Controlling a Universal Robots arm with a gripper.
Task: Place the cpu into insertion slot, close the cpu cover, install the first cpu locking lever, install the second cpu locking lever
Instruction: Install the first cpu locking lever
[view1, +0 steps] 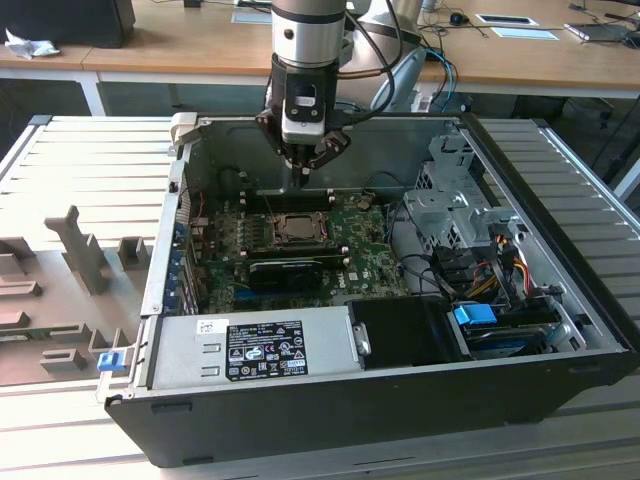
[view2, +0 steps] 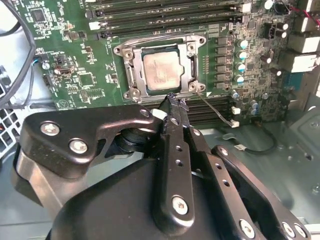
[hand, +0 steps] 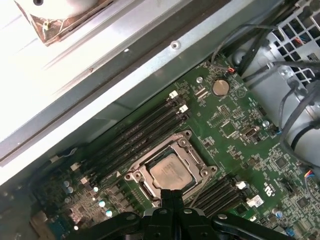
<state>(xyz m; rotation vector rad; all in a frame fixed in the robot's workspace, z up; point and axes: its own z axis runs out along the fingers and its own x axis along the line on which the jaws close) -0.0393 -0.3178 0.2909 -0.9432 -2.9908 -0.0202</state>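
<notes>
Hovering above one open computer case (view1: 400, 400) on the slatted desk (view1: 80, 160), one hand (view1: 300, 180) is shown pinched narrow and empty. One cpu (view2: 161, 71) is seated in the socket, framed by one flat-lying cpu cover (view2: 193, 67). One wire lever (view2: 217, 110) juts out beside it.

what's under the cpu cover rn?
The cpu cover lies flat. Through its window the cpu shows, pale metal top up, in both wrist views. The chip's edges under the frame, and whatever sits beneath the chip, are covered.
</notes>
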